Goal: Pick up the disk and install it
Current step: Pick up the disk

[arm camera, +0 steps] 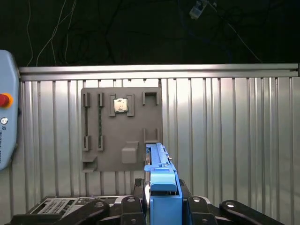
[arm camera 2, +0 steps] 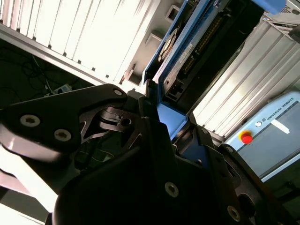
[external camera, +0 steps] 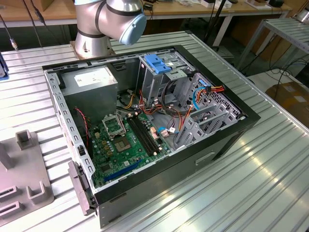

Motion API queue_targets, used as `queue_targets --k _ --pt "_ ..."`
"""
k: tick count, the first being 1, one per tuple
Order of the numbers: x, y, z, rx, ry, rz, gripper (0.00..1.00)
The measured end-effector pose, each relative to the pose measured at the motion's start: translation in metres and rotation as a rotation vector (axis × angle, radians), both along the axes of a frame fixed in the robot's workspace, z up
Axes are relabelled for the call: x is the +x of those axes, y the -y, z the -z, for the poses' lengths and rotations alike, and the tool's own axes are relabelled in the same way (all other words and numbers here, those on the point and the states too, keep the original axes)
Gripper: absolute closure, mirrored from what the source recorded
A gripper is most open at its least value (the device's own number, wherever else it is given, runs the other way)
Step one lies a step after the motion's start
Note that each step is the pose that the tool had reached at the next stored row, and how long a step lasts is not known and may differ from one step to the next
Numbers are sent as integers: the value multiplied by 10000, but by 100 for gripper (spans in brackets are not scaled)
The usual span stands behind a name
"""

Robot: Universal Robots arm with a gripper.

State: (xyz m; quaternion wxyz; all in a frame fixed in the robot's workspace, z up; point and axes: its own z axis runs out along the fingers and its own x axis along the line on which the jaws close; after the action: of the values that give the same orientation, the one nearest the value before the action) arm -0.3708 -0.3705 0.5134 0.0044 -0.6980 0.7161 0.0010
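One slip is the main risk here. In the exterior view the table [external camera: 270, 183] (ribbed metal) bears the open case [external camera: 227, 140] at centre. The arm [external camera: 111, 19] has its base at 12 o'clock of the case, and the grey plate [external camera: 24, 169] lies at 8 o'clock. Inside the case, toward 1 o'clock, stands the silver cage [external camera: 149, 82] w/ a blue bracket [external camera: 157, 63] on top. Loose cables [external camera: 178, 111] spill just beside it at 5 o'clock.

The disk [arm camera: 160, 166] is in the air, off the table and apart from the case. The gripper [arm camera: 162, 192] has its fingers closed on one end of the blue frame, and the rest juts out free. The first wrist view looks past the disk to the plate, where a chip [arm camera: 121, 104] sits in a pocket.

Likely trouble:
- The hold is on smooth plastic at one end only, so the disk could pivot or slide out during the carry.
- A tilted disk would prob. jam at the cage mouth.
- The cables could snag the frame or get pinched.
- The bracket could be struck if the approach is low.
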Motion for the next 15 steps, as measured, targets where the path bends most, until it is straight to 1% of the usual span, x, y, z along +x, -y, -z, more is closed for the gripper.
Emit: queue_targets --k 2,12,15 --pt "65 0 0 0 -1 0 63" --pt "287 0 0 -1 -1 0 63" --pt "379 0 0 0 -1 0 63"
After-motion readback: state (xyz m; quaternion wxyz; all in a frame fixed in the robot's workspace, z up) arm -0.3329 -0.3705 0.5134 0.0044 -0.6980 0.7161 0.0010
